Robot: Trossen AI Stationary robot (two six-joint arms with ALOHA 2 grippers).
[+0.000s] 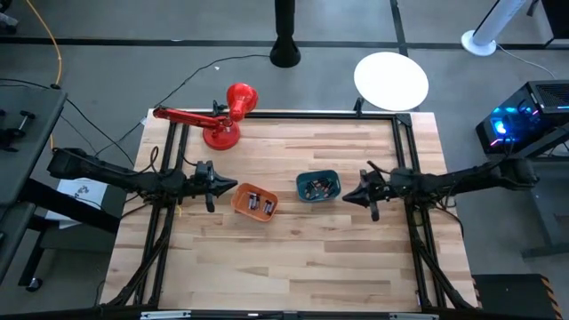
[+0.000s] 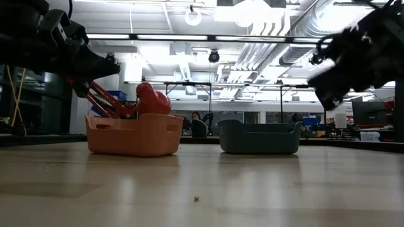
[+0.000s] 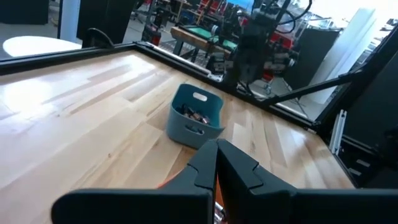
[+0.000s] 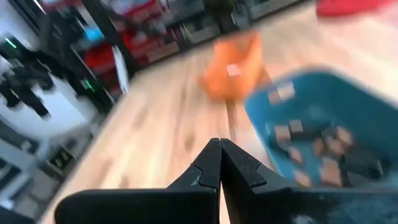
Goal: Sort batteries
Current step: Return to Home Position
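Several dark batteries (image 1: pixel 259 203) lie in the orange bin (image 1: pixel 254 202), and several more batteries (image 1: pixel 319 188) lie in the teal bin (image 1: pixel 318 186); both bins stand on the wooden table. My left gripper (image 1: pixel 235 187) is shut and empty, just left of the orange bin and above table height. My right gripper (image 1: pixel 345 196) is shut and empty, just right of the teal bin. The left wrist view shows the teal bin (image 3: pixel 194 116) with batteries (image 3: pixel 194 114) beyond my shut fingers (image 3: pixel 216 163). The right wrist view shows both bins past my shut fingers (image 4: pixel 219 163).
A red desk lamp (image 1: pixel 222 120) lies at the table's far left. A white round disc (image 1: pixel 391 80) stands beyond the far right corner. Black frame rails (image 1: pixel 293 114) run along the table's edges. Bare wood lies toward the near edge.
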